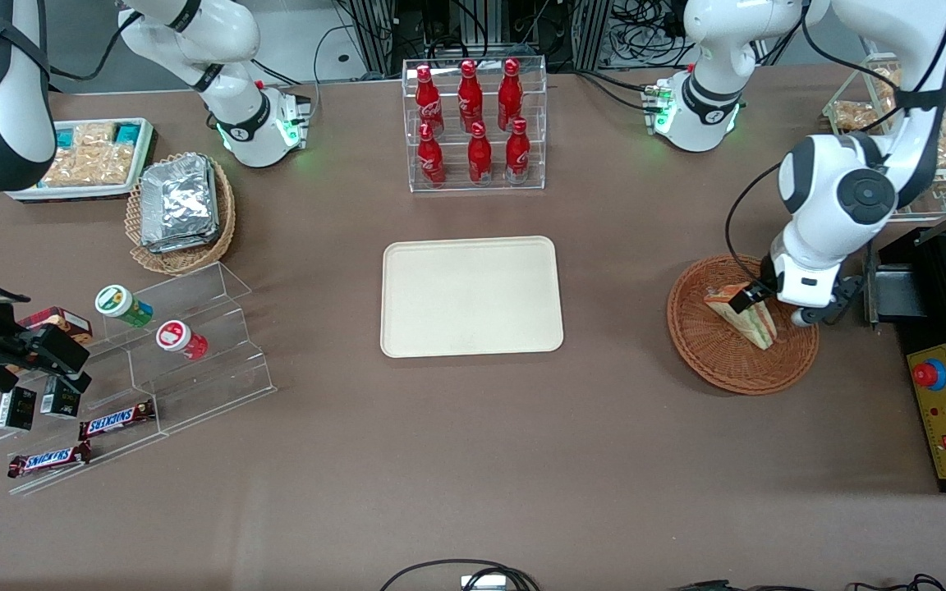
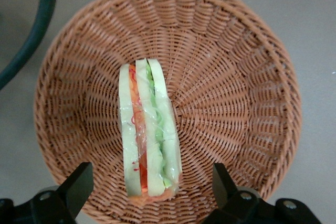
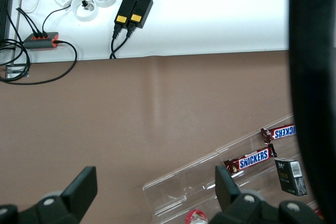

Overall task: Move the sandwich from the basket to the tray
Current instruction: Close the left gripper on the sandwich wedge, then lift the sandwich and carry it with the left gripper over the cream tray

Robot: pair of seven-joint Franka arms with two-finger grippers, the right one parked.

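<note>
One sandwich point(image 2: 149, 132) in play: a light, soft wedge in clear film, so I'd expect it to squash under much force and the wrap to be a bit slick. Best hold looks like across the two flat bread faces, mid-height, with gentle squeeze; pinching the thin tip or the open filling edge would likely deform it. Looks: pale bread layers with an orange-red stripe and a green stripe between them, standing on edge with the filling side up toward the wrist camera.

It sits inside the basket point(image 2: 252, 51), a round reddish-brown wicker one, roughly at its centre. End effector point(image 2: 152, 182) is still well above it, fingers spread wide, not touching yet from what shows. So it's hovering, not gripping.

Basket is at the working arm's end of the worktop point(image 1: 473, 460). Tray point(image 1: 472, 296), cream with low rim, lies mid-worktop, well apart from the basket, nothing on it.
</note>
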